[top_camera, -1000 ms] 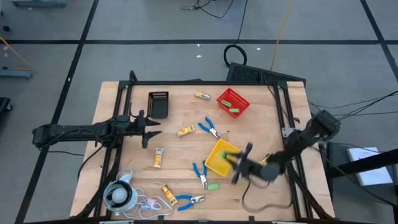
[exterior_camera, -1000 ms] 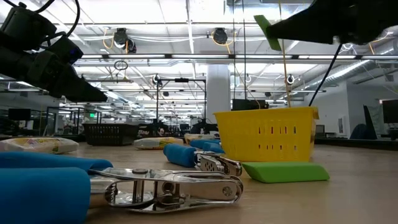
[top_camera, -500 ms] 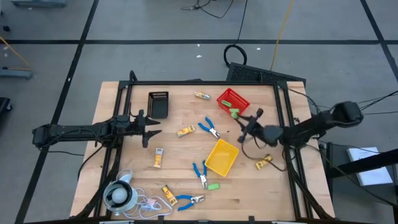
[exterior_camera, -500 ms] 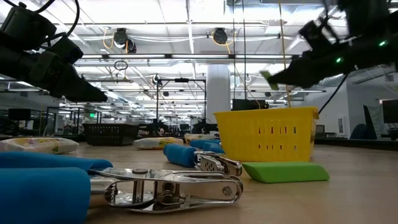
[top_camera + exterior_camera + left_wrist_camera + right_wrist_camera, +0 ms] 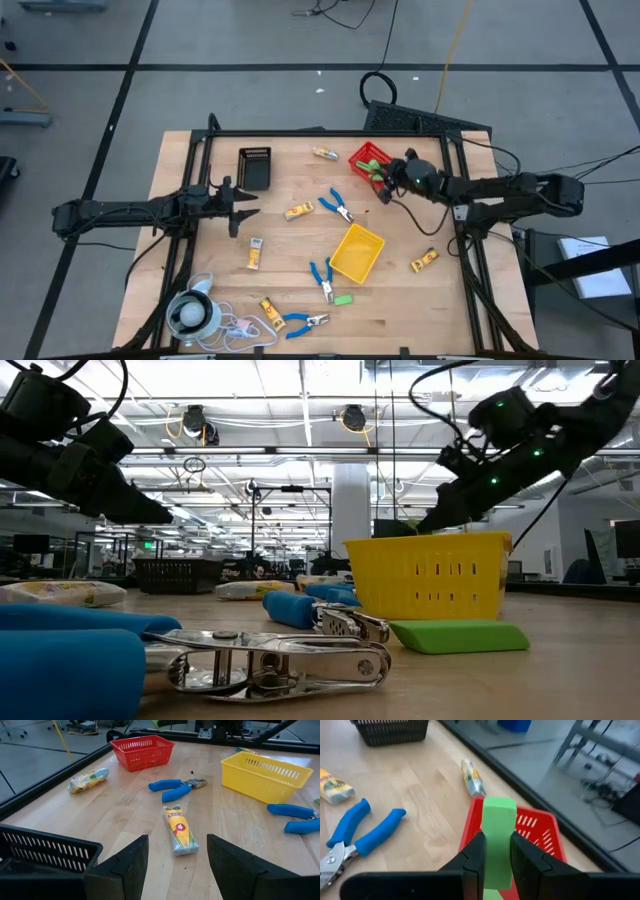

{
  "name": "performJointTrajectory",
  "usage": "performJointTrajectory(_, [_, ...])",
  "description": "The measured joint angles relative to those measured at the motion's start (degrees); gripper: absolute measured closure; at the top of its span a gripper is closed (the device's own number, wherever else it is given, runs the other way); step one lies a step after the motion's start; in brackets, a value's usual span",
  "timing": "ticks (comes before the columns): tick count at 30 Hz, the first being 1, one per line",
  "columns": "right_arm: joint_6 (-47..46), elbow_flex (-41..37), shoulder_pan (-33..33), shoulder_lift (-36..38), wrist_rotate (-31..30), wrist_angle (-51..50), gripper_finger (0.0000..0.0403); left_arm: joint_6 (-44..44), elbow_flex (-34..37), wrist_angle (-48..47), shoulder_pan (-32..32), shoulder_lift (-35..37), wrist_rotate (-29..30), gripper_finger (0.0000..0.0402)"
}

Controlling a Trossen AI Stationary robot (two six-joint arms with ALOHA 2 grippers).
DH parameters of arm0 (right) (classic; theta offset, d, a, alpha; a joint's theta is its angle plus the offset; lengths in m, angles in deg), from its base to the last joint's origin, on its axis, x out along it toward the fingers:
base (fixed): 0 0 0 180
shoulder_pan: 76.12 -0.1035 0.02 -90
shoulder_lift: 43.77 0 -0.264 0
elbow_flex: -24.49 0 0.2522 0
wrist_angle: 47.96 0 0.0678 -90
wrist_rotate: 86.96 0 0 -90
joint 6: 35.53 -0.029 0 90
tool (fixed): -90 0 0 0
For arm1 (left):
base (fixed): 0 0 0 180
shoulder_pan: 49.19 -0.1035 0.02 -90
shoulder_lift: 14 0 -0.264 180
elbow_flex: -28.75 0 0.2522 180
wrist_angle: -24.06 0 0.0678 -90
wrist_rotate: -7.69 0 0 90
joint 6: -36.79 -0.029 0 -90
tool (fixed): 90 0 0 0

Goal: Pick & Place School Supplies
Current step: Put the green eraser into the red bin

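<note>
— While the green block [image 5: 498, 837] sat pinched upright between the right gripper [image 5: 494, 851] fingers, where was it?
— Above the red bin [image 5: 374, 163], at the far right part of the table [image 5: 290, 255]. Right wrist view had the block right over the bin's near rim, with more green showing in the bin below it.

— Right fingers?
— Clamped on the block, one on each flat side.

— Left gripper [image 5: 232, 207]?
— Hovered over the table's left side, near the black bin [image 5: 255, 168]. Fingers stood apart, nothing between them.

— Other supplies?
— Second green block [image 5: 344, 299] lay flat on the table just beside the near corner of the yellow bin [image 5: 357, 253]. Blue-handled pliers [image 5: 337, 205] lay between the red and yellow bins, another pair [image 5: 321, 280] was just left of the yellow bin, a third [image 5: 304, 321] near the front edge. Yellow-orange packets were scattered: one [image 5: 297, 212] by the first pliers, one [image 5: 255, 253] left of centre, one [image 5: 270, 309] near the front, one [image 5: 424, 261] to the right of the yellow bin, one [image 5: 324, 153] at the far edge beside the red bin.

— Anything else?
— White round object with a cord [image 5: 190, 314] at the front left corner.
</note>
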Motion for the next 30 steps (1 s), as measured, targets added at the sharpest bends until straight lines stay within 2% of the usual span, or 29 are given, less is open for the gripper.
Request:
performJointTrajectory(7, [-0.23, 6.01, 6.18, -3.30, 7.19, -9.22, 0.0347, -0.26, 0.00, -0.04, 0.00, 0.00, 0.02, 0.0197])
performJointTrajectory(14, [-0.47, 10.91, 9.61, -10.61, 11.19, -17.00, 0.0347, -0.22, 0.00, -0.30, 0.00, 0.00, 0.00, 0.0197])
performJointTrajectory(19, [-0.59, 12.12, 10.15, -14.19, 11.42, -17.76, 0.0347, -0.22, 0.00, -0.61, 0.00, 0.00, 0.00, 0.0197])
performJointTrajectory(26, [-1.03, 12.35, 10.78, -15.25, 11.45, -18.57, 0.0344, -0.30, 0.00, -0.59, 0.00, 0.00, 0.00, 0.0197])
performJointTrajectory(30, [-1.46, 12.35, 10.82, -15.22, 11.32, -18.20, 0.0268, -0.41, 0.00, -0.59, 0.00, 0.00, 0.00, 0.0197])
